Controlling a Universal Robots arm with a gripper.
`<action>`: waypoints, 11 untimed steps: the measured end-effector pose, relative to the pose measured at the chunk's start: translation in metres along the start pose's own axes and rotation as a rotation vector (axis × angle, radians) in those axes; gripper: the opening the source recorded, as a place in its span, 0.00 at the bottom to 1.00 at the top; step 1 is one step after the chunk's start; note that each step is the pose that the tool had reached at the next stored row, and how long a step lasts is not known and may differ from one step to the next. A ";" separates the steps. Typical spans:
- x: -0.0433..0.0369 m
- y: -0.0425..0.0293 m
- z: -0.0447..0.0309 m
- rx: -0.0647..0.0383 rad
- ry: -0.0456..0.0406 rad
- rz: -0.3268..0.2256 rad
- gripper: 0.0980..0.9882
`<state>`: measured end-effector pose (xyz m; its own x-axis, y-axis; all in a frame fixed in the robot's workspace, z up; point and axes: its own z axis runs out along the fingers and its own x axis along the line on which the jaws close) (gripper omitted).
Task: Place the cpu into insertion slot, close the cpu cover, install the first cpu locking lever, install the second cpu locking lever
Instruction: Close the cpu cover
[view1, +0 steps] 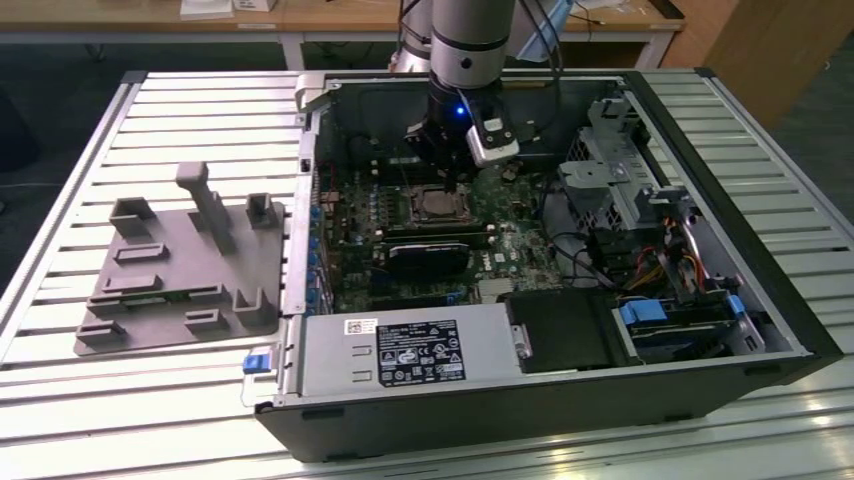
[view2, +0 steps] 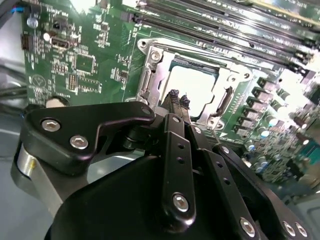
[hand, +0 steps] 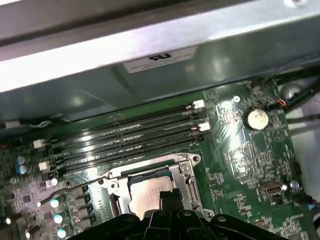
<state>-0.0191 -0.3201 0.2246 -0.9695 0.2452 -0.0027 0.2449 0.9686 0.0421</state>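
Black links form the tool (view2: 178, 100), its fingertips (view2: 173, 101) clenched together with nothing between them. They sit over the cpu cover (view2: 157, 70); whether they touch it cannot be told. That silvery frame lies flat over the insertion slot (view1: 438, 205). The cpu (view2: 192, 85) sits inside, its grey top showing through the cut-out. In the first wrist view a thin wire locking lever (hand: 75, 186) angles away from the socket's side. Beyond run the memory slots (hand: 125, 137), then the computer case wall (hand: 150, 30).
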 end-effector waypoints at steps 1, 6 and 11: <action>0.0000 0.0000 0.0001 -0.001 0.0002 -0.016 0.00; 0.0000 0.0000 0.0005 -0.005 0.0008 -0.093 0.00; 0.0000 0.0000 0.0009 -0.008 0.0023 -0.171 0.00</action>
<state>-0.0190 -0.3201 0.2237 -0.9970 0.0768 -0.0083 0.0763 0.9958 0.0496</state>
